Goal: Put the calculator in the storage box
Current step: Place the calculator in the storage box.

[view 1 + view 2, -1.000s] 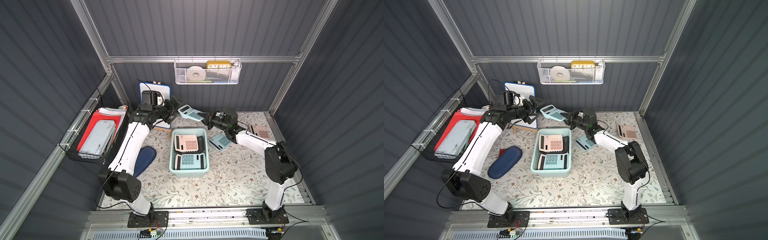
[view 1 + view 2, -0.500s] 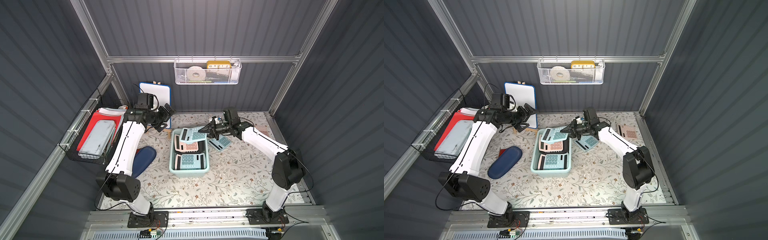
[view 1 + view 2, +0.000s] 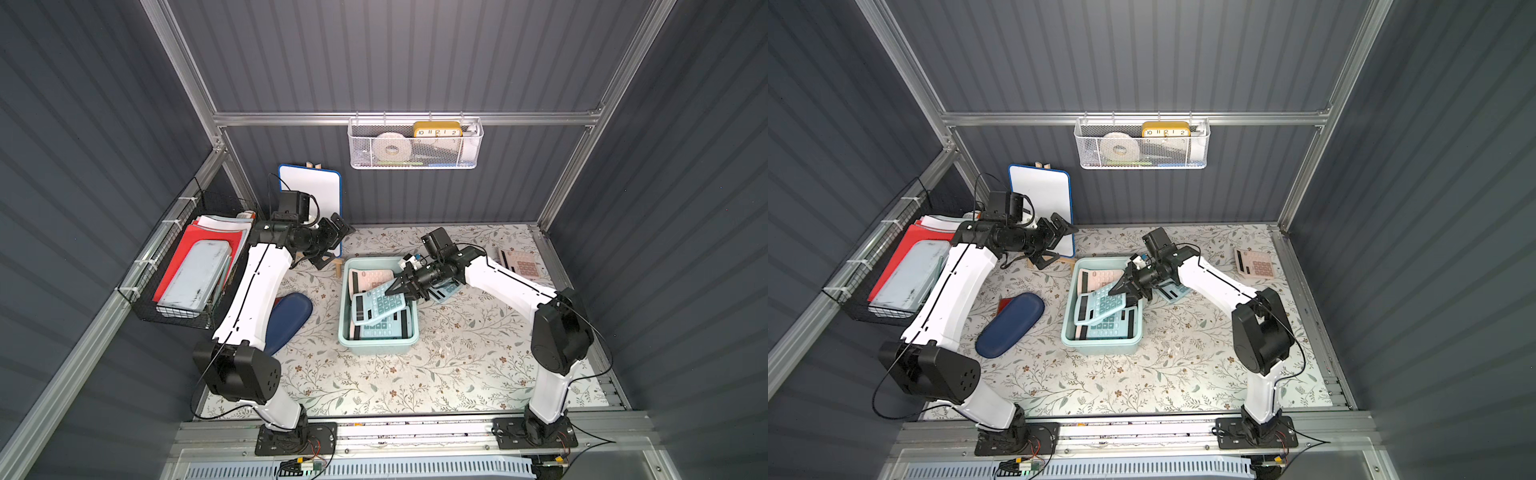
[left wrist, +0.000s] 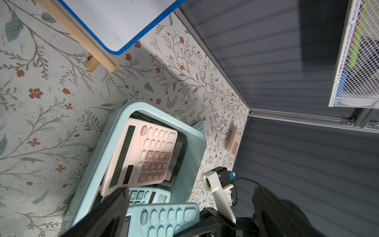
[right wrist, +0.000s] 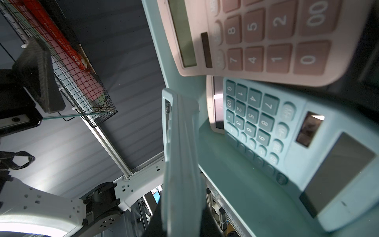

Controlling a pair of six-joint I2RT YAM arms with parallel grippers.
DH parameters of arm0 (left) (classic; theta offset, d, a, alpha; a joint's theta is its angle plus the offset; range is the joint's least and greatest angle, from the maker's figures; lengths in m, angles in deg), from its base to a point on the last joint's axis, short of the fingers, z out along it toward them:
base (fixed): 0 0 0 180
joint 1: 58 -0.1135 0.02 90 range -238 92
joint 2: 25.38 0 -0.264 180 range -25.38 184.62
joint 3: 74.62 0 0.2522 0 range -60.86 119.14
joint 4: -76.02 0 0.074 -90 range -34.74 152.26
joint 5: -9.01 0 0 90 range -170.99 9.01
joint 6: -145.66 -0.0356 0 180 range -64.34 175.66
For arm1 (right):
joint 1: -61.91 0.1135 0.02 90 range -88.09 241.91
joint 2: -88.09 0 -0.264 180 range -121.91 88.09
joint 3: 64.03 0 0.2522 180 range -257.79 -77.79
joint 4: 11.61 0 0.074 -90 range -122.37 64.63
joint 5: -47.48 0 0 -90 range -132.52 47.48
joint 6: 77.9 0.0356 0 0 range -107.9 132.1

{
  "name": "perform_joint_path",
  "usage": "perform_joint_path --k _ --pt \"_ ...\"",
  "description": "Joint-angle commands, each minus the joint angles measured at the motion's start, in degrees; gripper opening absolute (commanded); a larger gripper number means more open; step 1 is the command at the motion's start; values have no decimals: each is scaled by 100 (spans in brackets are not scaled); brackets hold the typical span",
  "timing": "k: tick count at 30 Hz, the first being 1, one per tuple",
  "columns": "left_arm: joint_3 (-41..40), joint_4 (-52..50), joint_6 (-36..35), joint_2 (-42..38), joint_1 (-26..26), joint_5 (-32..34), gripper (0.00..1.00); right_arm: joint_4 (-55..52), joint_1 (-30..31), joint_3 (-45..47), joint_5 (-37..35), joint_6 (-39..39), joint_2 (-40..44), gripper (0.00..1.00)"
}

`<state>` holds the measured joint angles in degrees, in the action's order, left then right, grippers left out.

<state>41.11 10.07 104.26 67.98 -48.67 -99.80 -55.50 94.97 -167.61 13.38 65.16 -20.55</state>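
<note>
top views: high front, looking down | wrist views: close, sharing storage box [image 4: 192, 156]

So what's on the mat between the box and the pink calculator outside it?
A teal calculator, partly under the right arm, close beside the box; seen in both top views.

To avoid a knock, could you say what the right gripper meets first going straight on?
Its held calculator likely hits the far wall of the storage box first; depth is unclear.

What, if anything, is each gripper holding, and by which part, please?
The right gripper grips the light-blue calculator by its keypad-end edge, opposite the display; the left gripper is open and empty.
</note>
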Motion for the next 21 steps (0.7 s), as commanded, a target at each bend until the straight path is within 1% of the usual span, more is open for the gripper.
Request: perform_joint_path --k 1,10,15,17,18,19,21 --pt "-88 2 -168 -196 -45 -15 99 -65 116 -256 69 -140 -151 0" --pt "-168 -20 -261 -187 -53 -112 99 -154 437 -429 -650 -297 -367 0" --pt "-195 -78 -346 -173 -79 -193 99 -29 581 -236 -835 -249 -402 0" --pt "-195 -90 -373 -178 -88 -205 99 32 600 -177 -851 -176 -412 14" --pt "-198 -98 -383 -178 -88 -202 99 8 609 -176 -882 -172 -408 25" --pt "-200 -106 -389 -178 -97 -215 99 -38 606 -175 -925 -181 -395 31" --pt "-216 -110 -398 -186 -98 -252 99 -148 605 -210 -998 -228 -364 37"
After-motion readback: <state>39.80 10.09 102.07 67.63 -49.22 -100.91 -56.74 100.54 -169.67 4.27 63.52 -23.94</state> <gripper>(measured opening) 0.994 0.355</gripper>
